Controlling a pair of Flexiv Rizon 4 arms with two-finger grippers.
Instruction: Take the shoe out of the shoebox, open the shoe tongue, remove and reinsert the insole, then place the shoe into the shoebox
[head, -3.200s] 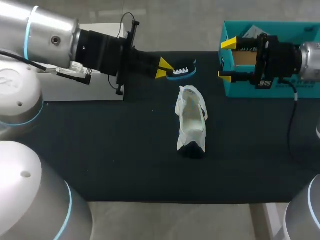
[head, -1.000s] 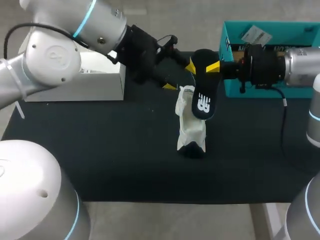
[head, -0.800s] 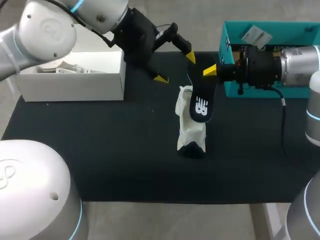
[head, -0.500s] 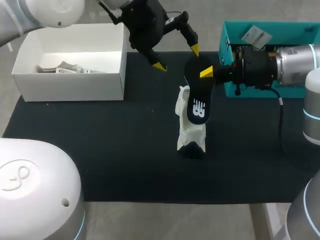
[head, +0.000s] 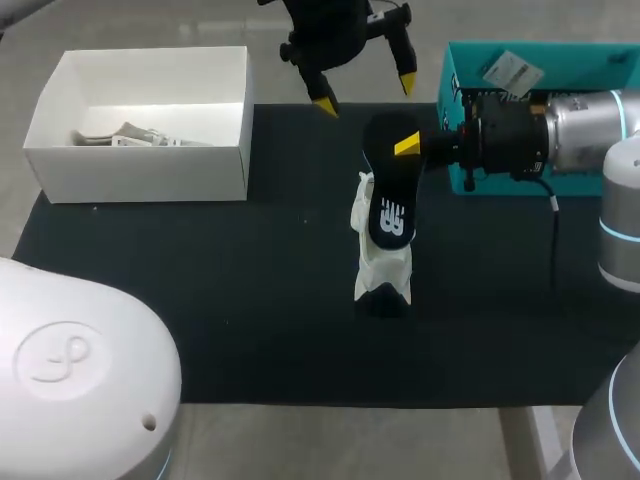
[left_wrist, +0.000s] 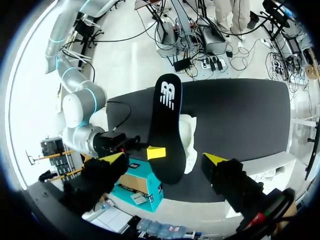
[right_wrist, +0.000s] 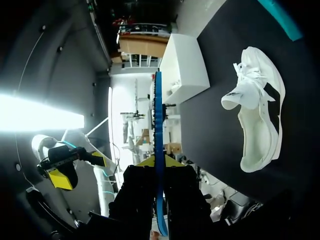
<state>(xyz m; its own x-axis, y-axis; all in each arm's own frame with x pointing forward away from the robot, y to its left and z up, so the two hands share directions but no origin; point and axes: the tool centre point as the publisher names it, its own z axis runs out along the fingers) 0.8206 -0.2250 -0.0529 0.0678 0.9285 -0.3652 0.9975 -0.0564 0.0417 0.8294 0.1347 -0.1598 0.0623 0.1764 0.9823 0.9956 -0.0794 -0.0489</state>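
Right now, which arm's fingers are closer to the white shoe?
Right. The right fingers grip the insole over the shoe; the left fingers hang open farther back, beyond it.

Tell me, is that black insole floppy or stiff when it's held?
Probably fairly stiff: the insole, pinched at one end by the right end effector, juts out with a straight edge. It looks thin, so likely light.
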